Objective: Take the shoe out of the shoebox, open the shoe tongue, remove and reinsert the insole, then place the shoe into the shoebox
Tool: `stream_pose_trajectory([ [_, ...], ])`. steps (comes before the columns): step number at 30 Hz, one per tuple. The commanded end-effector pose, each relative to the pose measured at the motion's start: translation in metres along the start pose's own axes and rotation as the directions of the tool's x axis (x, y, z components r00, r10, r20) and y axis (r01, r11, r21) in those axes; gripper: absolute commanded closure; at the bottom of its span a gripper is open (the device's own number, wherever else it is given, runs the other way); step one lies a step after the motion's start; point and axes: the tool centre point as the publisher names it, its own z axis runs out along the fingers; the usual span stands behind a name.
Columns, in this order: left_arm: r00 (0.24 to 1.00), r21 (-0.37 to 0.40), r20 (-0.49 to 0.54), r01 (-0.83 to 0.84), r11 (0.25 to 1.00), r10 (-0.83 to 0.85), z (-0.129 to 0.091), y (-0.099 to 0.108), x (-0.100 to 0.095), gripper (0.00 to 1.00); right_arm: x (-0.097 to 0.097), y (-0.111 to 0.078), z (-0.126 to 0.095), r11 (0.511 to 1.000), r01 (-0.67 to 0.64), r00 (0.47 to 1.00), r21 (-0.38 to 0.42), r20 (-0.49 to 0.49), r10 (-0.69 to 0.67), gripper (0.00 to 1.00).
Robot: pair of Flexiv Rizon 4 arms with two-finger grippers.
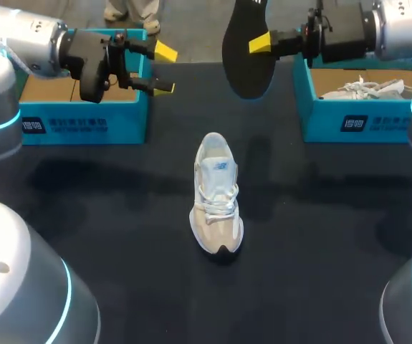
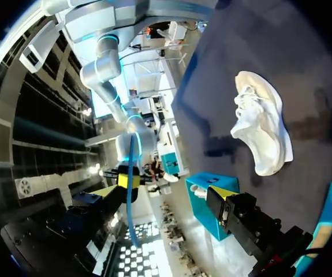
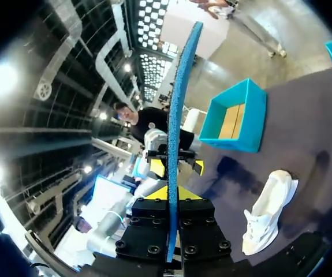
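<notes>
— What kind of place is this?

— A robotics lab, set up as a test station. The left arm (image 1: 26, 39) and the right arm (image 1: 406, 25), both with glowing cyan rings, come in over one dark-covered table (image 1: 120, 236).

— What else shows it?

— The props look staged. There's a teal shoebox (image 1: 84, 125) at 10 o'clock, a second shoebox (image 1: 349, 122) at 2 o'clock and a lone shoe (image 1: 216, 201) at the middle. The right gripper (image 1: 258, 44) pinches an insole (image 1: 245, 72) at 12 o'clock.

— Definitely a lab?

— Probably, though it might be a demonstration floor.

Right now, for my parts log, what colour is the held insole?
The insole is black on its shown face, best in the head view; its edge looks blue.
</notes>
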Motion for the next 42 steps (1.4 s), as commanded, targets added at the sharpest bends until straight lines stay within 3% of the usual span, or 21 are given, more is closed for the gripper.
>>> stream_pose_trajectory([
  [1,0.999,0.102,-0.041,-0.017,0.995,0.021,-0.003,0.008,0.002,0.0,0.002,0.005,0.005,0.999,0.038,0.999,0.004,0.021,-0.038,1.0],
  [14,0.977,0.176,-0.187,-0.072,0.982,0.105,-0.008,0.022,0.021,0.0,-0.001,0.009,0.005,0.984,0.179,0.98,-0.015,0.095,-0.177,1.0],
  [37,0.977,0.176,-0.187,-0.072,0.982,0.105,-0.008,0.022,0.021,0.0,-0.001,0.009,0.005,0.984,0.179,0.98,-0.015,0.095,-0.177,1.0],
  [42,0.978,0.183,-0.193,-0.047,0.982,0.082,-0.005,0.025,0.032,0.0,-0.01,0.012,0.006,0.96,0.279,0.957,-0.013,0.092,-0.276,1.0],
])
